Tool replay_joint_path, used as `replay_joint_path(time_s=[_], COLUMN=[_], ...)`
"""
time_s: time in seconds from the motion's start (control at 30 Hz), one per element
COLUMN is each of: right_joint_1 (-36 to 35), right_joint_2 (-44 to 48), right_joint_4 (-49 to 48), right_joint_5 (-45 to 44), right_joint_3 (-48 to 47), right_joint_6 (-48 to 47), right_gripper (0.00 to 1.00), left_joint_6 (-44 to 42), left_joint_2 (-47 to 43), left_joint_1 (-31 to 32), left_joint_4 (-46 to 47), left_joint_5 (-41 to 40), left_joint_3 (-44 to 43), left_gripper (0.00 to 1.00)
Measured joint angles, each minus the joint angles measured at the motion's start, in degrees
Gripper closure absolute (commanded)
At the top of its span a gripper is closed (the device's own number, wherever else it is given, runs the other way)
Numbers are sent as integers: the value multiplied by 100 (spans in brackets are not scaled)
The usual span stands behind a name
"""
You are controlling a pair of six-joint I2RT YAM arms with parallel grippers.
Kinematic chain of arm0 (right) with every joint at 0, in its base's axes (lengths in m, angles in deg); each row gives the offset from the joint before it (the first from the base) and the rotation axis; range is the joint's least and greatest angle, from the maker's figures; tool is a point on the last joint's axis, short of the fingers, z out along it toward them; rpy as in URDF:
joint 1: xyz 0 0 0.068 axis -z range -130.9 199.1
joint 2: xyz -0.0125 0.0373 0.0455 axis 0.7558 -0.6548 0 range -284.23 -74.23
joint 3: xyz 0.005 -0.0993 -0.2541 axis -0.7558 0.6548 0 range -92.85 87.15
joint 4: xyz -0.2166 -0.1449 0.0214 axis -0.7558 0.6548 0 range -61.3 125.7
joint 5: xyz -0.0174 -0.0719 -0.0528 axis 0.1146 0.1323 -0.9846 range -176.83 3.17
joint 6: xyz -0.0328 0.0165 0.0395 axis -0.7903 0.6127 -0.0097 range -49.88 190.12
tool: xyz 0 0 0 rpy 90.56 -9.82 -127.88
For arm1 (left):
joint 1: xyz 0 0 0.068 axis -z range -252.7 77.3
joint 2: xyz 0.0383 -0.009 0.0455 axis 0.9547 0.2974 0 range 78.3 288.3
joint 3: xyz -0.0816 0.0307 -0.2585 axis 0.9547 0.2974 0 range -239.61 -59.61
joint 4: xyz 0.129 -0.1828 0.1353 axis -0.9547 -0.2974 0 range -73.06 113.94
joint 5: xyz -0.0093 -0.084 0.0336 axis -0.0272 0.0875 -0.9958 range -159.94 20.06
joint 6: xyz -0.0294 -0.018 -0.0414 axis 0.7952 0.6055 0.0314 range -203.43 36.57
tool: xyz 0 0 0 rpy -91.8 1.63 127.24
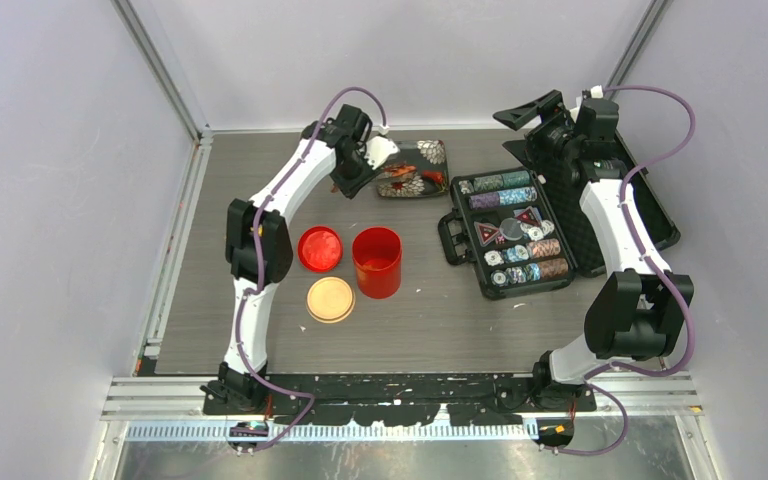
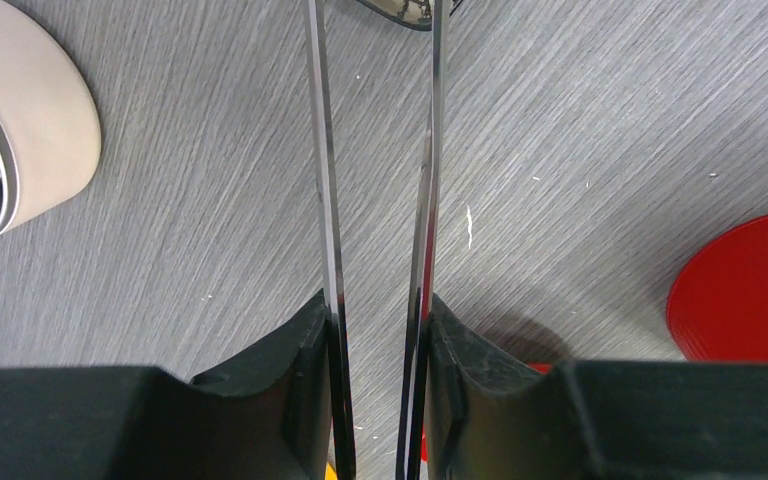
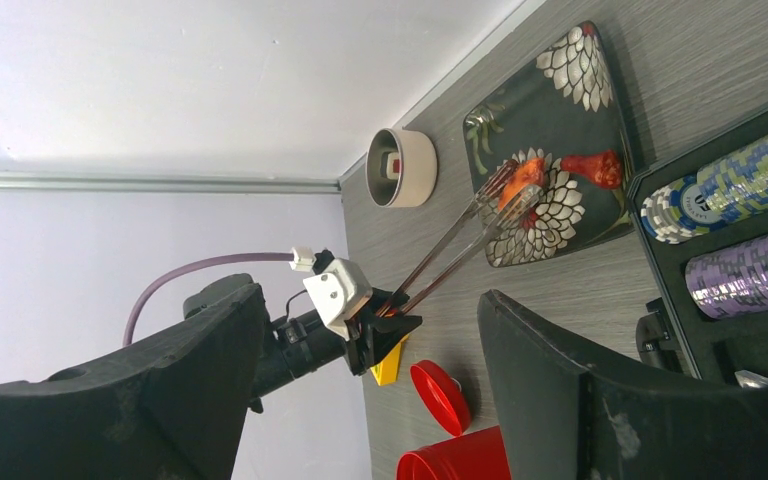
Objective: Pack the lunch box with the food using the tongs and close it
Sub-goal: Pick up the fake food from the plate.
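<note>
My left gripper (image 1: 358,172) (image 2: 380,312) is shut on the silver tongs (image 2: 326,190), pressing their two arms toward each other. In the right wrist view the tongs (image 3: 450,245) reach to a floral plate (image 3: 580,130), and their tips close around an orange piece of food (image 3: 520,180). A red-orange piece (image 3: 600,168) lies beside it. The red canister (image 1: 377,262) stands open at mid-table, with its red lid (image 1: 320,249) and a beige disc lid (image 1: 330,299) to its left. The cream tub (image 3: 400,168) (image 2: 40,120) sits left of the plate. My right gripper (image 3: 370,298) is open, empty and raised at the back right.
An open black poker-chip case (image 1: 515,235) with rows of chips lies right of the canister, its lid propped behind it under my right arm. A yellow block (image 3: 388,368) sits below my left gripper. Grey walls enclose the table on three sides.
</note>
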Motion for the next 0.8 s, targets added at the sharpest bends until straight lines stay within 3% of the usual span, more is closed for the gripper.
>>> replay_joint_path(time_s=[0.4,0.8], right_joint_1=[9,9], right_joint_2=[0,118], right_joint_4=[-9,33], right_joint_5=[26,79], right_joint_3=[2,87], right_joint_6=[-2,-258], right_gripper=[18,18], left_joint_6=[140,409], left_joint_2=[-472,-2330], left_joint_1=[0,-127], left_joint_4=[-111,-85], left_joint_5=[26,544], left_joint_3=[4,1016], left_gripper=[72,71])
